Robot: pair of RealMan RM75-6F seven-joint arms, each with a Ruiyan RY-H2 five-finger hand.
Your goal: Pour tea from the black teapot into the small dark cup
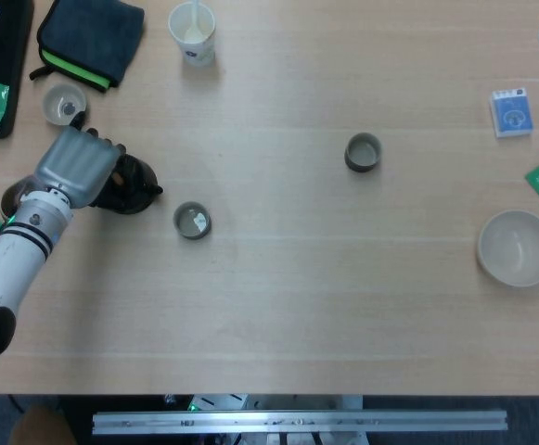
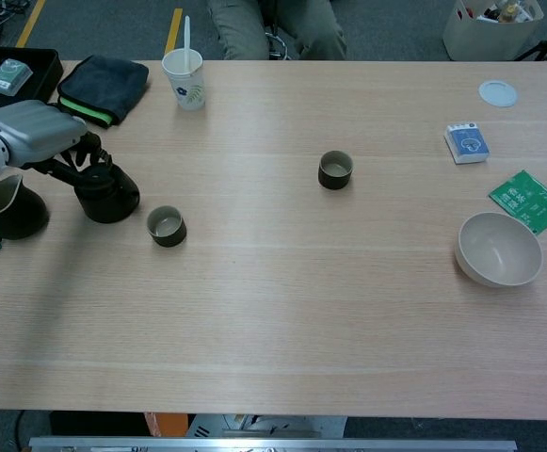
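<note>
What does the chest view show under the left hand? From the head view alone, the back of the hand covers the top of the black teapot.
Observer: The left hand has its dark fingers curled down onto the black teapot; whether they grip it firmly is unclear.
Operator: Is the teapot lifted?
Observer: No, its base sits on the table.
Operator: What is half hidden beneath my arm?
Observer: A dark pitcher, standing beside the teapot without touching it.
</note>
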